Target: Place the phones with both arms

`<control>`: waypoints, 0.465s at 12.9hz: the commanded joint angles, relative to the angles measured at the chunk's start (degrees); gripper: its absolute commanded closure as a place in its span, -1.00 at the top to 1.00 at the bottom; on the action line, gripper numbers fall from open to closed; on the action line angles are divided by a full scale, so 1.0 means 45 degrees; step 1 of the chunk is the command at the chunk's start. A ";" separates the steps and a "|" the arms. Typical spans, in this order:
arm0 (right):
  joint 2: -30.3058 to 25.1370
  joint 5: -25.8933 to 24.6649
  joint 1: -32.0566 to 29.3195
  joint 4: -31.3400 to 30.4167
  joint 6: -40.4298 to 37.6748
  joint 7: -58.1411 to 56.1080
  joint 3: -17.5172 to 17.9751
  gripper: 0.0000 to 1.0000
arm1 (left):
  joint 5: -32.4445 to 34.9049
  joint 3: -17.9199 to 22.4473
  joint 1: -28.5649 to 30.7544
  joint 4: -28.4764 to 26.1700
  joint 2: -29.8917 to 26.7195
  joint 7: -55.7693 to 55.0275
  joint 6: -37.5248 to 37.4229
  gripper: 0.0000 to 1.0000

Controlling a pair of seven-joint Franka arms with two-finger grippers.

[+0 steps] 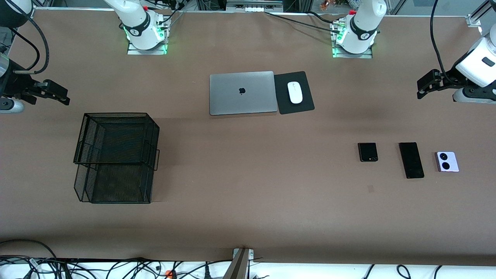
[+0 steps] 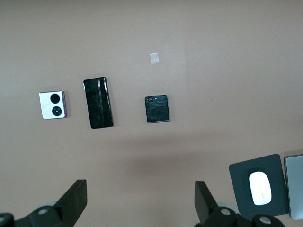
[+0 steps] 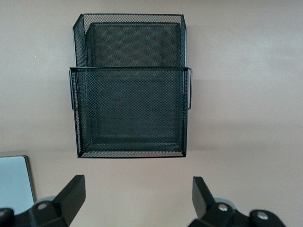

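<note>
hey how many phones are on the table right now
3, in a row toward the left arm's end of the table: the small black flip phone nearest the middle, the long black slab phone beside it, and the lilac-white flip phone outermost. None seems hidden.

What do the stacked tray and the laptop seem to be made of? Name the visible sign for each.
Stacked tray: black wire mesh, probably metal; the table shows through its weave. Laptop: matte grey, likely aluminium, with an even dull sheen and a dark logo.
</note>
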 commanded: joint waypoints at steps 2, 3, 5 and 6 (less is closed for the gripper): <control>0.0015 0.0244 -0.0058 0.0108 -0.0022 -0.0098 0.0051 1.00 | 0.0150 -0.0026 -0.0068 0.0597 0.0310 0.0122 -0.0433 1.00; 0.0015 0.0244 -0.0058 0.0108 -0.0022 -0.0098 0.0051 1.00 | 0.0150 -0.0026 -0.0049 0.0597 0.0310 0.0141 -0.0452 1.00; 0.0015 0.0244 -0.0058 0.0108 -0.0022 -0.0098 0.0051 1.00 | 0.0131 -0.0026 -0.0088 0.0636 0.0349 0.0161 -0.0453 1.00; 0.0015 0.0244 -0.0058 0.0108 -0.0022 -0.0098 0.0051 1.00 | 0.0073 -0.0026 -0.0088 0.0636 0.0388 0.0161 -0.0472 1.00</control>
